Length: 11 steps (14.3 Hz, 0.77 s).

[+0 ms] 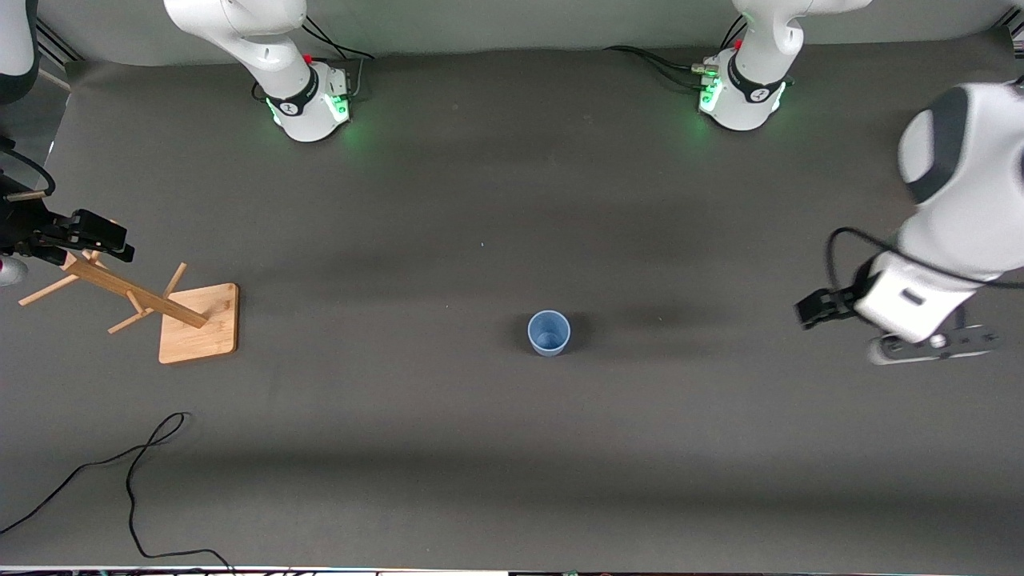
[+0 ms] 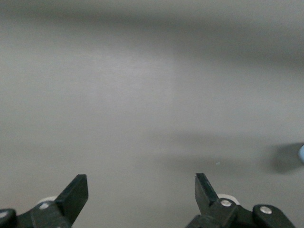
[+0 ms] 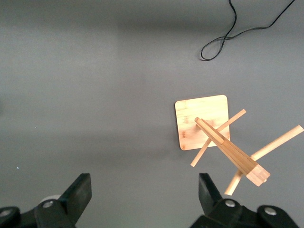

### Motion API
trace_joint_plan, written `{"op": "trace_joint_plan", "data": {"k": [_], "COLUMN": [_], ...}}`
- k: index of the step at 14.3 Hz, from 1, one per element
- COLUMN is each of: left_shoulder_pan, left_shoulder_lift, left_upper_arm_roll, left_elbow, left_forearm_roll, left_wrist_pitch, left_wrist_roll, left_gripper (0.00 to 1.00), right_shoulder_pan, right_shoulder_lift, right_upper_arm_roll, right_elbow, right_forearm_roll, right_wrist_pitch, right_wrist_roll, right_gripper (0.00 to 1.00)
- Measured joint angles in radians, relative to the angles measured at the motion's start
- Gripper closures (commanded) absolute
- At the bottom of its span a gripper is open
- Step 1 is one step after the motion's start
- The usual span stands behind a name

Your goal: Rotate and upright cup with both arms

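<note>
No legible text, label, brand name or number appears in any view. The dark bands on the arm bases (image 1: 308, 100) carry small white marks, too small to read. The cup (image 1: 549, 333) and the wooden rack (image 1: 198, 322) bear no visible markings.

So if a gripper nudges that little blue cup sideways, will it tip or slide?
The cup stands upright, mouth up, and looks small, empty and thin-walled, so it is probably light. On the matte table it would likely tip if pushed high and slide if pushed low.
</note>
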Motion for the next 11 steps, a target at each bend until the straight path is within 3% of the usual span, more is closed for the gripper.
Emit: {"op": "trace_joint_plan", "data": {"k": [2, 4, 7, 11], "left_shoulder_pan": [-0.104, -0.165, -0.168, -0.135], "left_shoulder_lift": [-0.067, -0.153, -0.226, -0.214], "left_upper_arm_roll": [0.156, 0.243, 0.266, 0.271], "left_elbow": [-0.063, -0.161, -0.227, -0.166], "left_forearm_roll": [-0.010, -0.011, -0.010, -0.010], "left_wrist_pitch": [-0.004, 0.007, 0.006, -0.056], "left_wrist_roll": [0.079, 0.109, 0.116, 0.128], "left_gripper": [0.00, 0.00, 0.00, 0.00], "right_shoulder_pan": [0.000, 0.000, 0.000, 0.000], "right_shoulder_lift": [0.000, 0.000, 0.000, 0.000], "right_upper_arm_roll": [0.000, 0.000, 0.000, 0.000], "right_elbow": [0.000, 0.000, 0.000, 0.000], "right_forearm_roll": [0.000, 0.000, 0.000, 0.000], "right_wrist_pitch": [0.000, 0.000, 0.000, 0.000], "right_wrist_roll": [0.000, 0.000, 0.000, 0.000], "right_gripper": [0.00, 0.00, 0.00, 0.00]}}
